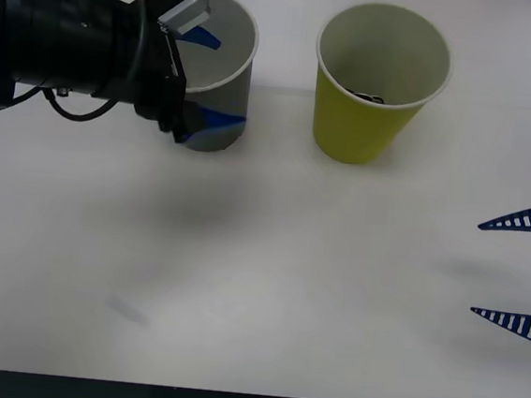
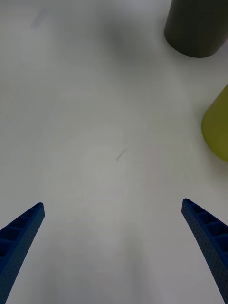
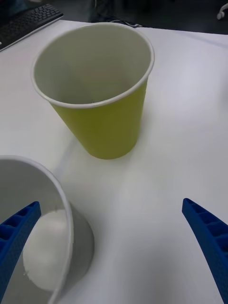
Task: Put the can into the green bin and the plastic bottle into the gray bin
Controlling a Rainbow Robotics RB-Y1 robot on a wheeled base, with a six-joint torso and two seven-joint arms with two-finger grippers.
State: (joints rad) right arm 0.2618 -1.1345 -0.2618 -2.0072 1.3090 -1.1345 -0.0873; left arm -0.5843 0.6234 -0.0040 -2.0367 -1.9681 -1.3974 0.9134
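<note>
A broad white table (image 1: 257, 283) fills the workspace, its far edge giving way to a dark area where a black keyboard (image 3: 26, 21) lies beyond the corner. The left gripper (image 1: 210, 76), on a thick black arm, hangs at the tall gray paper cup with a white rim, the gray bin (image 1: 227, 92); its blue ribbed fingers are spread wide, one fingertip (image 1: 206, 37) over the cup's open mouth and the other in the air beside the cup, clear of its wall. In the left wrist view the gray bin's rim (image 3: 64, 223) curves just beside one finger, with part of the cup's pale floor visible and no object to be made out on that part. Just beyond the left gripper, toward the robot's right, stands the large yellow-green paper cup with a white rim, the green bin (image 1: 367, 124), upright and apart from the gray one. A small dark object with a metallic glint, apparently the tiny can (image 1: 369, 98), lies at the bottom inside the green bin. The right gripper (image 1: 517, 272) hovers well to the right, over bare table, its two blue fingers held wide apart with nothing between them; both cups stand off ahead of it, the green bin (image 2: 217, 128) nearer and the gray bin (image 2: 197, 26) farther.
</note>
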